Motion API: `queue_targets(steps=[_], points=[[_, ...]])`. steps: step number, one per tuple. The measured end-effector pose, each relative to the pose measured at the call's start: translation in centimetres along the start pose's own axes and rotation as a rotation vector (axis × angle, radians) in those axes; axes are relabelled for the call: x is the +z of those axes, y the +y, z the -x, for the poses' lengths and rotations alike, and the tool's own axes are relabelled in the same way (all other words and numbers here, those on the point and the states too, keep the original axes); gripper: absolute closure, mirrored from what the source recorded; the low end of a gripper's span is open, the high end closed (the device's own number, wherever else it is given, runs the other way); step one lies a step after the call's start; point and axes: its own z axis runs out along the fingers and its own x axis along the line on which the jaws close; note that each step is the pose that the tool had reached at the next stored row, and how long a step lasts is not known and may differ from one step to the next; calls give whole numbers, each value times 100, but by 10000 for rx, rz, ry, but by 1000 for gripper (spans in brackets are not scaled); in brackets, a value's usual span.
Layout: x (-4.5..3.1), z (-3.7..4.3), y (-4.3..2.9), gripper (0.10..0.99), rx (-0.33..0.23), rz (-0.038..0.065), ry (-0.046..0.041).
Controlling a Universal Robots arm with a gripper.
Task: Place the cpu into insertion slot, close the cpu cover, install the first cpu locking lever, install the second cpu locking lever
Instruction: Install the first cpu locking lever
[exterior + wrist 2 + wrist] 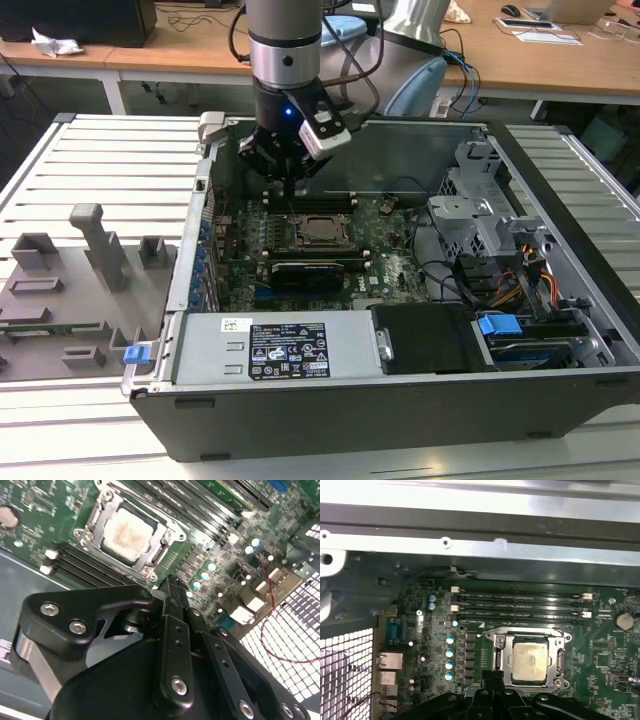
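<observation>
The cpu [322, 229] lies flat in its socket on the green motherboard, its dull silver top showing in both wrist views [127, 534] [530, 661]. The cpu cover [167, 530] [526, 635] lies down around it as a silvery frame, with the chip showing through its window. My gripper [291, 200] hangs just above the board, beside the socket on the side nearer the case's back wall. Its black fingers [171, 585] [492, 676] are pressed together with nothing between them. I cannot make out how the locking levers stand.
Black memory slots [520, 605] run beside the socket. The open case has a metal wall [420, 150] behind the arm, a drive cage [480, 215] with cables on the exterior view's right, and a power supply [285, 350] in front. A grey fixture [80, 270] sits on the exterior view's left.
</observation>
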Motion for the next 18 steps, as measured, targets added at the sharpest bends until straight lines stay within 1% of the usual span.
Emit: queue_targets(steps=[2, 4, 9, 13, 16, 18], points=[[12, -38, 9, 980, -2, 4, 0], [32, -92, 29, 980, -1, 7, 1], [62, -154, 73, 980, 0, 10, 0], [89, -182, 130, 980, -1, 13, -1], [108, -190, 211, 980, 0, 17, 0], [115, -189, 240, 980, -1, 18, 0]])
